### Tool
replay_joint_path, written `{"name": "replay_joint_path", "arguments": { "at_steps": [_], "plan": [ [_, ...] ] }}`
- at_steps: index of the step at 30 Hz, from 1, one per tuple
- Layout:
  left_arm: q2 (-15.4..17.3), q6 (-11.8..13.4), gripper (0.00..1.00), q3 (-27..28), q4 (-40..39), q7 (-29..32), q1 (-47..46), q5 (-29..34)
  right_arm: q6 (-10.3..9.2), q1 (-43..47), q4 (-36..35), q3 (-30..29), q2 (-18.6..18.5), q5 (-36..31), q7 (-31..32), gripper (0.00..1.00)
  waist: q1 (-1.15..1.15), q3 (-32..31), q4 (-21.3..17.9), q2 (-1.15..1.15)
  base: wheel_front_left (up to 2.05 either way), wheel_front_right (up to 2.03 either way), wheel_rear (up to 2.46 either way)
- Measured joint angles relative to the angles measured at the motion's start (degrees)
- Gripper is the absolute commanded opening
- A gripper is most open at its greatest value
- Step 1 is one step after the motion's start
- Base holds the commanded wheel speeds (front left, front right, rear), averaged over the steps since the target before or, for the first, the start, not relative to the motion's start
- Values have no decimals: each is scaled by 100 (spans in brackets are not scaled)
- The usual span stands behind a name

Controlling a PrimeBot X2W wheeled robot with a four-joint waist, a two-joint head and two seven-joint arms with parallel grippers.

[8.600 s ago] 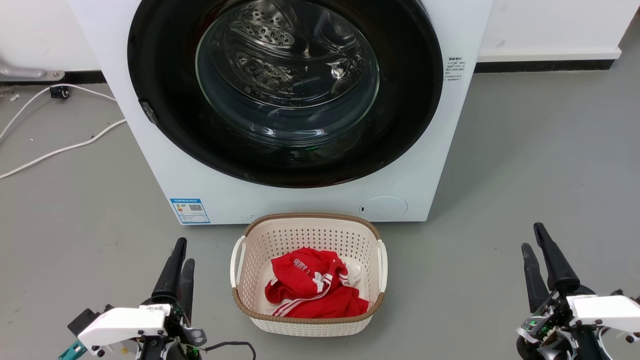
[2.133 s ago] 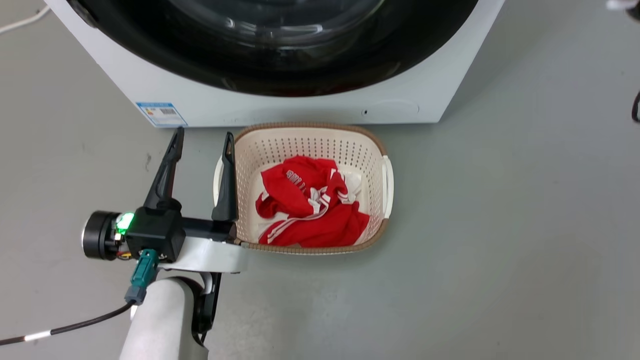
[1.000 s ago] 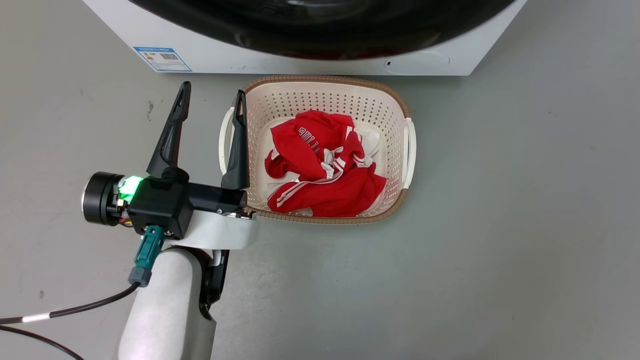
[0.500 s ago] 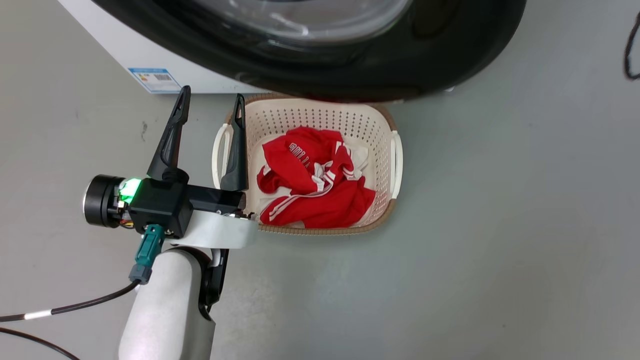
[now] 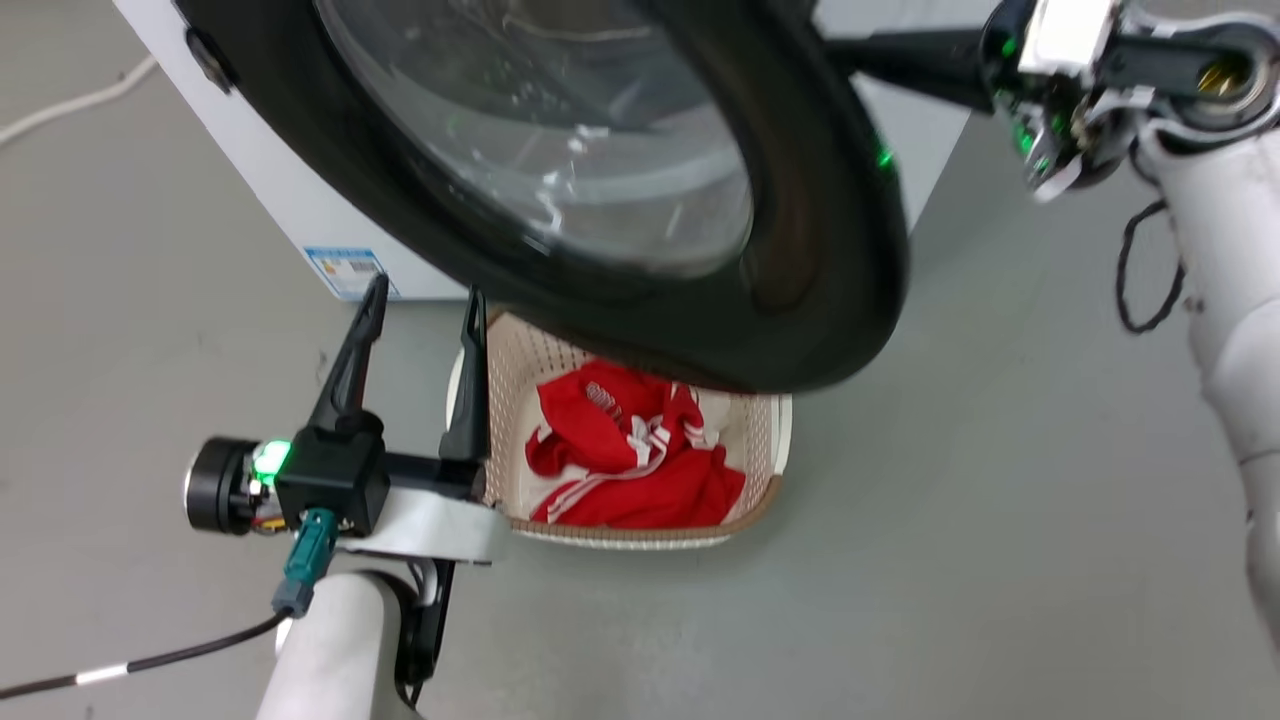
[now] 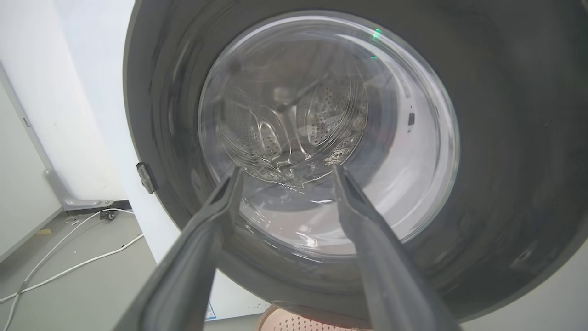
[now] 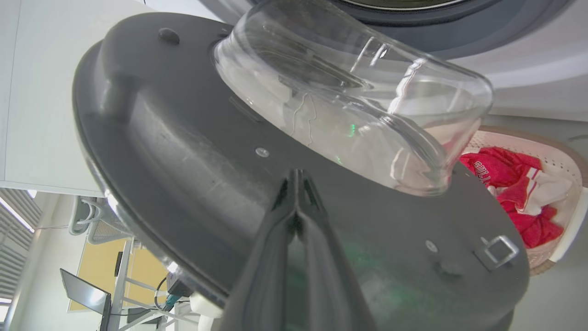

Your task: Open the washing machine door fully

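Head view: the washing machine door (image 5: 800,250) is taking up the upper centre of the frame, standing part-way out from the white machine (image 5: 270,200) and hanging over the far end of the basket (image 5: 640,535); red clothes (image 5: 640,470) are lying in the basket on the grey floor (image 5: 1000,500); the left gripper (image 5: 427,290) is sitting at lower left with its fingers spread wide, pointing up the frame and gripping nothing, one finger just beside the basket's left rim; the right gripper (image 5: 850,50) is reaching in from the upper right, its fingertips passing out of sight behind the door's right edge.

Left wrist view: the spread fingers are pointing at the door's clear glass centre, apart from it; a white cable (image 6: 69,271) is trailing over the floor at lower left.

Right wrist view: the right fingers are pressed together, tips resting against the dark inner face of the door just below the bulging glass; a metal latch loop (image 7: 498,250) is showing at lower right.
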Motion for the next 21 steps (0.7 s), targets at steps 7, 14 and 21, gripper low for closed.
{"name": "replay_joint_path", "arguments": {
  "at_steps": [7,14,21],
  "plan": [
    [-3,-38,100,-3,87,0,362,-9,0,587,-369,133,236,80,277,0,0,-497,59,0,0,0,0],
    [-18,-41,100,-20,137,0,542,-55,1,1087,-677,267,458,160,420,0,-1,-801,157,0,0,0,0],
    [-36,-66,100,-41,151,0,623,-59,1,1561,-933,386,654,237,416,0,-1,-930,281,0,0,0,0]
  ]
}}
